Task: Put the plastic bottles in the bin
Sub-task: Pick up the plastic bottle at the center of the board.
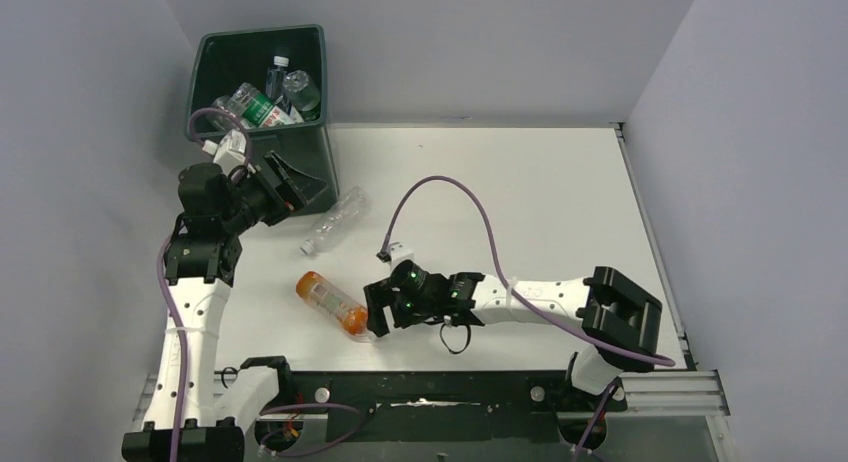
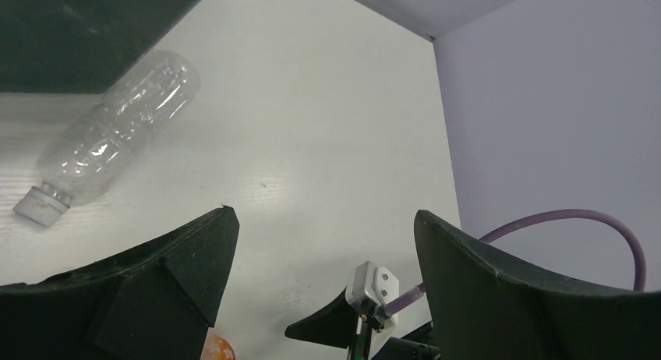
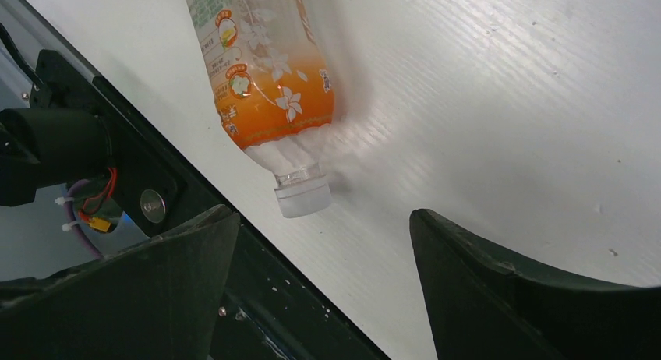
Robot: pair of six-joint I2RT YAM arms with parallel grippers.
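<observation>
The dark green bin (image 1: 215,57) stands at the far left and holds several bottles (image 1: 262,102). A clear bottle (image 1: 335,219) lies on the white table beside the bin; it also shows in the left wrist view (image 2: 109,146). An orange bottle (image 1: 331,299) lies near the front edge, its white cap toward my right gripper; it also shows in the right wrist view (image 3: 265,72). My left gripper (image 1: 292,182) is open and empty by the bin's front wall. My right gripper (image 1: 378,314) is open and empty, just short of the orange bottle's cap (image 3: 302,196).
The black mounting rail (image 1: 450,387) runs along the table's near edge, close under the right gripper. Grey walls enclose the table on three sides. Purple cables (image 1: 470,207) loop over both arms.
</observation>
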